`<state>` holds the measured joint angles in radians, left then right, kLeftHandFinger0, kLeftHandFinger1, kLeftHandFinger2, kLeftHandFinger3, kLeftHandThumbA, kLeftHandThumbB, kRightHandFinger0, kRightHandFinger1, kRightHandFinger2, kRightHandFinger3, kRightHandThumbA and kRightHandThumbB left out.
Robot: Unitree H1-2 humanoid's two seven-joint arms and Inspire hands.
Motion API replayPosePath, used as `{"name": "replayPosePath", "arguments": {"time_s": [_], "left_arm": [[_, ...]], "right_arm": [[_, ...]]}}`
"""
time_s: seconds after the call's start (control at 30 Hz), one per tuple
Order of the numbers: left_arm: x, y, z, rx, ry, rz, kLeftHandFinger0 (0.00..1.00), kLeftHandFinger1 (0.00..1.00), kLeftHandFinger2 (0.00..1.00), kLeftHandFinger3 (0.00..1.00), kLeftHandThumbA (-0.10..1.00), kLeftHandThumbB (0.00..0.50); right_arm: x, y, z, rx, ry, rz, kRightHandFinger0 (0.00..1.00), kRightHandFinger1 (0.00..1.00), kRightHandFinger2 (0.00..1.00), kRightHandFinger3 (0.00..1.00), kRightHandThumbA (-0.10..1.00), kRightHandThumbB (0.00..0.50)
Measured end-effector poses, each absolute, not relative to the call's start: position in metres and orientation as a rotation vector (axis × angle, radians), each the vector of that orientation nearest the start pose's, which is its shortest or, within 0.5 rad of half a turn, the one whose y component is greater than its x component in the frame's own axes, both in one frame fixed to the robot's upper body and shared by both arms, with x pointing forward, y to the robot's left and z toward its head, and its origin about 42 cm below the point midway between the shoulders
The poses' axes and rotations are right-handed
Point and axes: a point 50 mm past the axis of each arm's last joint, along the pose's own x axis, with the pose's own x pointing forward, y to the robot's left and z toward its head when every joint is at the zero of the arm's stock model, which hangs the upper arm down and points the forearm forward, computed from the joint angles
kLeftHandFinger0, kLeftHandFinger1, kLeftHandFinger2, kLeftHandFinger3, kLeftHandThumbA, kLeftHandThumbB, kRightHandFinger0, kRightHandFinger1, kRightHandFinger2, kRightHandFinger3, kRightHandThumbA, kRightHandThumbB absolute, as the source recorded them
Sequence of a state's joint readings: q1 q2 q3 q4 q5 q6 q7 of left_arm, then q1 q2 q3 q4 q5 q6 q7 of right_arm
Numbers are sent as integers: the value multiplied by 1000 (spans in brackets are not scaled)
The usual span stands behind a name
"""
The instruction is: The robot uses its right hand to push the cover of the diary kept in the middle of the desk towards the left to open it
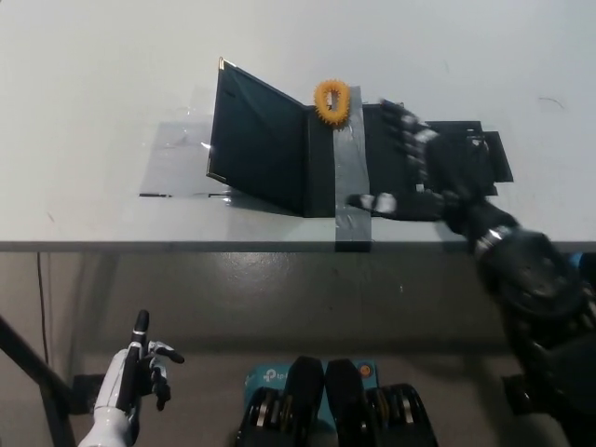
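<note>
1. The desk (112, 84) is seen as a smooth, matt pale grey top.
2. The diary (279, 154) is shown with a dark cover of slight sheen, tipped with bright metal corners.
3. A glossy grey tape strip (346, 177) is laid across the diary.
4. An orange ring (331, 101) is seen, ridged and rubbery-looking.
5. The right hand (424, 172) is cased in black, dully shining plastic; the left hand (135, 382) is cased in smooth white plastic.
</note>
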<state>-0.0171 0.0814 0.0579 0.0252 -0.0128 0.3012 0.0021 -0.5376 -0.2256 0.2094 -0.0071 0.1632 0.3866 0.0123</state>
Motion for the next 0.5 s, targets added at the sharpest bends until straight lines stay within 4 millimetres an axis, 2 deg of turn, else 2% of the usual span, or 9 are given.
{"name": "replayPosePath", "arguments": {"time_s": [0.1,0.17,0.2,0.27,0.3,0.37,0.43,0.47,0.5], "left_arm": [[286,255,74,59,307,70,129,153,97,276,1000,465],[285,256,74,58,307,74,142,169,130,268,1000,465],[285,256,74,57,307,76,150,169,125,264,1000,475],[284,258,74,57,309,80,151,168,124,266,1000,475],[284,259,74,56,310,85,139,164,128,279,1000,477],[282,262,73,54,310,96,97,143,130,287,1000,478],[279,267,73,53,307,113,76,132,125,280,1000,480],[279,268,74,52,306,119,74,138,130,280,1000,486],[278,270,73,52,306,125,69,132,129,281,1000,493]], "right_arm": [[406,-206,247,-105,-102,257,1000,1000,1000,1000,1000,152],[390,-229,249,-31,-124,197,1000,1000,1000,1000,1000,120],[381,-241,250,8,-138,165,950,1000,1000,1000,1000,132],[368,-260,251,60,-158,107,855,937,927,999,1000,141],[358,-274,251,98,-175,62,794,876,861,934,1000,169],[341,-296,248,160,-197,-20,664,747,743,819,1000,176],[323,-315,237,221,-200,-110,620,693,692,779,1000,176],[317,-320,231,240,-194,-139,577,646,655,747,1000,188],[312,-325,224,254,-188,-168,561,633,655,752,1000,179]]}}
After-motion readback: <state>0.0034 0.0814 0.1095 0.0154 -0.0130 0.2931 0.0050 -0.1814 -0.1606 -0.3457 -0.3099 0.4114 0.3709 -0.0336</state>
